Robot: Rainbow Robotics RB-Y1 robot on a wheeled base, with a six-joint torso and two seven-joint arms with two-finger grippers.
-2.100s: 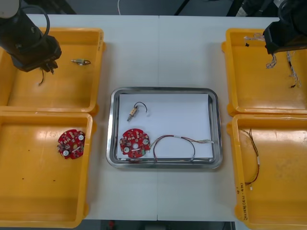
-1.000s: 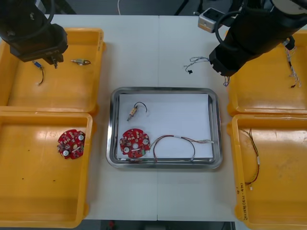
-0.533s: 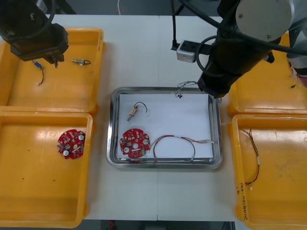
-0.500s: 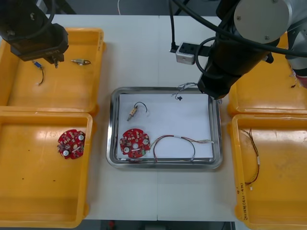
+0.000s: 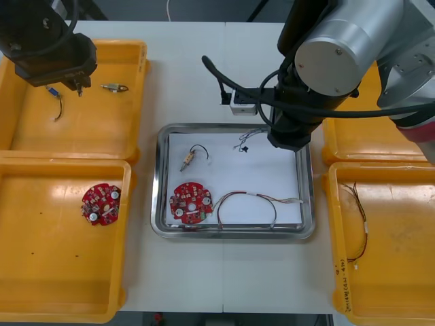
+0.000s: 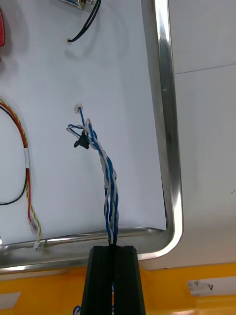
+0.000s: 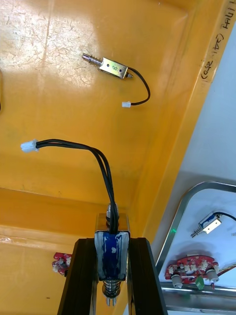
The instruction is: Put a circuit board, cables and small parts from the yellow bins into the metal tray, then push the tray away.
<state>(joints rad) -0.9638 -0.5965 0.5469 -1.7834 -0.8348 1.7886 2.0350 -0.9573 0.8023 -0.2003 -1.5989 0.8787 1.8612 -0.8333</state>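
Observation:
My right gripper [image 6: 113, 250] is shut on a twisted blue and white cable [image 6: 106, 172]. The cable's free end [image 5: 245, 141] hangs over the white inside of the metal tray [image 5: 309, 170], near the middle of its far side. The tray holds a red circuit board [image 5: 191, 202], a small metal part [image 5: 188, 160] with a black lead, and a red and yellow cable [image 5: 255, 198]. Above the far left yellow bin [image 5: 139, 75], my left gripper [image 7: 112, 246] is shut on a blue small metal part [image 7: 112, 256] whose black cable [image 7: 98, 152] trails out.
Another small metal part [image 5: 114, 87] lies in the far left bin. The near left bin [image 5: 61, 299] holds a circuit board [image 5: 100, 203]. A thin cable [image 5: 358, 217] lies in the near right bin. My right arm [image 5: 319, 61] covers much of the far right bin.
My right arm has swung left from the far right bin, carrying the blue and white cable until it is over the tray. The left gripper has moved up and sideways with its part.

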